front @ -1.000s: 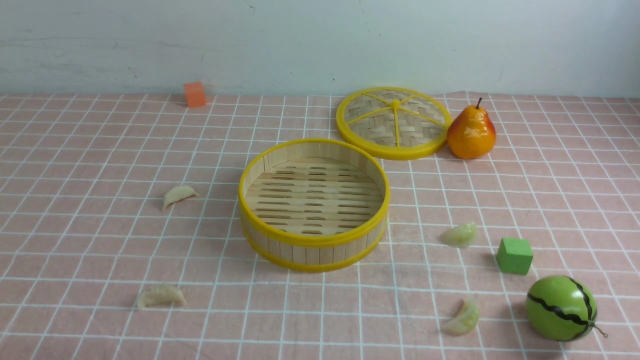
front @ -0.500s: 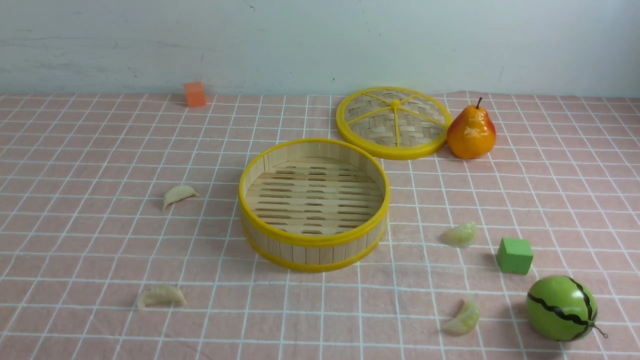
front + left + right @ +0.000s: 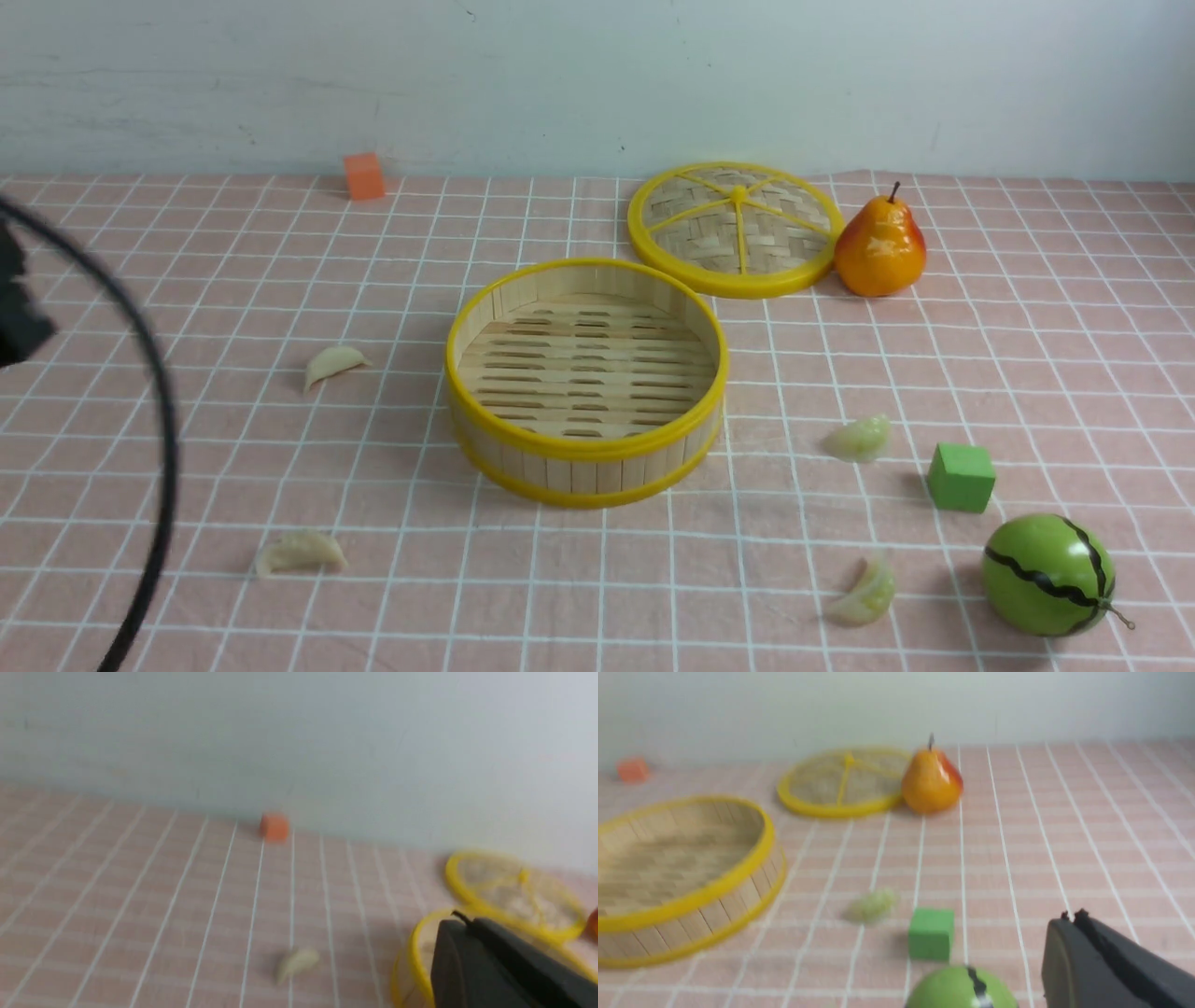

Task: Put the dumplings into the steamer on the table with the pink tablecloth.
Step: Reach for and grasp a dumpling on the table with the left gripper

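Observation:
The steamer (image 3: 586, 452) stands empty in the middle of the pink tablecloth (image 3: 187, 280). Two cream dumplings lie to its left, one (image 3: 333, 363) farther back and one (image 3: 301, 552) nearer the front. Two pale green dumplings lie to its right, one (image 3: 859, 439) farther back and one (image 3: 865, 592) nearer. My left gripper (image 3: 460, 921) is shut and empty, high in the air, well short of the steamer, with a cream dumpling (image 3: 296, 961) ahead of it. My right gripper (image 3: 1071, 918) is shut and empty, high in the air, away from the green dumplings (image 3: 872, 905).
The woven lid (image 3: 733, 229) and a pear (image 3: 880, 247) sit behind the steamer on the right. A green cube (image 3: 961, 477) and a toy watermelon (image 3: 1047, 574) lie at the front right. An orange cube (image 3: 364, 175) is by the back wall. A black cable (image 3: 163, 420) hangs at the left.
A black part of my left arm and its cable have come into the front view at the left edge. The objects on the cloth have not moved.

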Controlling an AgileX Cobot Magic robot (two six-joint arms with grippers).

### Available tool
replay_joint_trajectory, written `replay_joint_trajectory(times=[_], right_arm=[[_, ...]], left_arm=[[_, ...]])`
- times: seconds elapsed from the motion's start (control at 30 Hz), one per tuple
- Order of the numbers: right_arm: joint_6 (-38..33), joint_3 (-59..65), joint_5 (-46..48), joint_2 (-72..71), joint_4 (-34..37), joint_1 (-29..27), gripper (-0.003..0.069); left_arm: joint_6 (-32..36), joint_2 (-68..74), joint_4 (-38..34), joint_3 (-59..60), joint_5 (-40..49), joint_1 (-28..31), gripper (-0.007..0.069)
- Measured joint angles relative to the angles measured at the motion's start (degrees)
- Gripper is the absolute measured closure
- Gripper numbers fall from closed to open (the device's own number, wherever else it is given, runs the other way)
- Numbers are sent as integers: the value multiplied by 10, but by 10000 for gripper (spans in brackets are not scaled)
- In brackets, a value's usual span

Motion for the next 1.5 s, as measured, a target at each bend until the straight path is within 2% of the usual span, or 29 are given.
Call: replay_joint_trajectory(times=[0.07,0.13,0.2,0.27,0.43,0.6,0.67,0.73,0.77,0.8,0.83,0.9,1.0,1.17,1.27,1.47,1.5], right_arm=[[-11,-40,65,56,12,6,666],[-25,-63,100,82,16,11,665],[-73,-118,173,147,24,30,664],[-110,-154,210,191,38,50,664],[-205,-194,226,273,99,97,662],[-255,-195,235,309,117,103,662],[-263,-195,236,318,118,103,662],[-264,-196,235,320,118,103,662],[-264,-196,235,320,118,103,662],[-264,-196,235,320,118,103,662],[-264,-196,234,321,118,103,662],[-264,-196,231,321,118,103,660],[-264,-197,227,322,118,103,659],[-265,-197,222,324,118,103,659],[-266,-197,221,324,118,103,657],[-266,-197,220,324,118,103,652],[-266,-197,220,324,120,103,651]], left_arm=[[4,90,-1,-61,87,0,638],[9,132,-4,-93,131,0,638],[32,220,-22,-176,218,0,638],[53,285,-36,-235,265,0,638],[90,439,-44,-415,354,0,638],[101,567,-25,-566,418,0,628],[118,640,-8,-647,460,0,575],[146,716,2,-731,503,0,479],[148,722,2,-738,511,0,458],[156,746,4,-764,527,0,415],[166,797,6,-821,560,0,321],[171,841,11,-871,597,-2,246],[180,893,31,-930,622,-7,190],[184,918,43,-948,643,-11,212],[184,920,47,-948,646,-11,302],[161,914,50,-948,648,-11,350],[158,907,41,-948,654,-11,417]])
